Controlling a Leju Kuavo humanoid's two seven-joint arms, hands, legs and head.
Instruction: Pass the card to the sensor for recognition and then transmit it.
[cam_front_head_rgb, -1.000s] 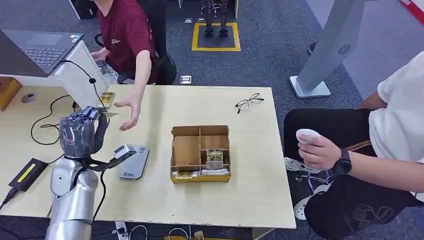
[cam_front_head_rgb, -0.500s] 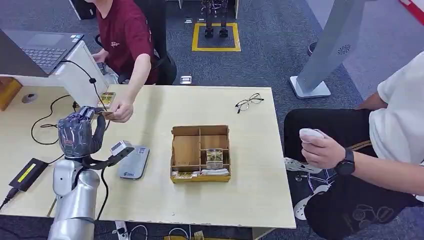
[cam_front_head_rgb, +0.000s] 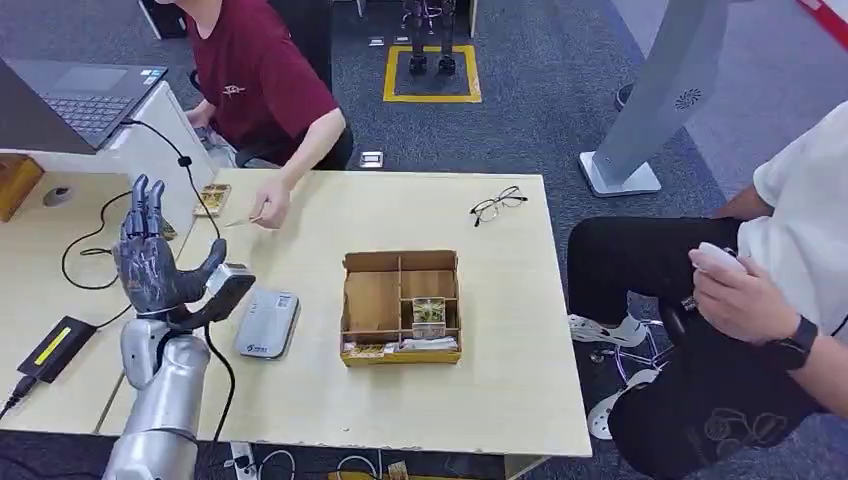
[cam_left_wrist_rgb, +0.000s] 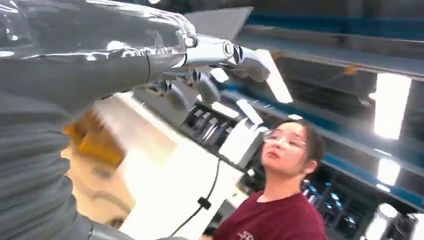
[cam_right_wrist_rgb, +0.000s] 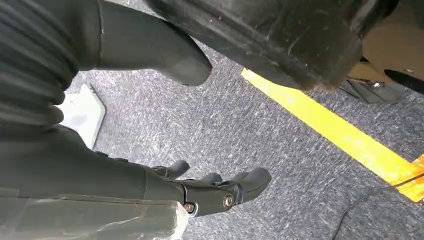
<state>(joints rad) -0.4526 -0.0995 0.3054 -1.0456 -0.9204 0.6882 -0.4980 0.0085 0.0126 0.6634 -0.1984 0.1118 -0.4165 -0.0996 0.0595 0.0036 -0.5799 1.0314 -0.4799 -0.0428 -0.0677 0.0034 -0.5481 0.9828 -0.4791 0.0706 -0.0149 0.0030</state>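
My left hand (cam_front_head_rgb: 152, 268) is raised, fingers spread, empty. The person's hand (cam_front_head_rgb: 270, 211) holds the card (cam_front_head_rgb: 236, 222), so handover looks done. Next, I draw my empty left hand back.

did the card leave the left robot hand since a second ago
Yes. The card is now in the person's hand, nearer the table's far edge beyond the sensor, and the left robot hand stands open with fingers up.

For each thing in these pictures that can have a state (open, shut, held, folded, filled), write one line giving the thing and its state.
left hand: open, fingers spread, raised, holding nothing.
right hand: hangs above the floor, holding nothing.
card: held by a person's hand.
laptop: open.
glasses: unfolded on the table.
wooden tray: partly filled.
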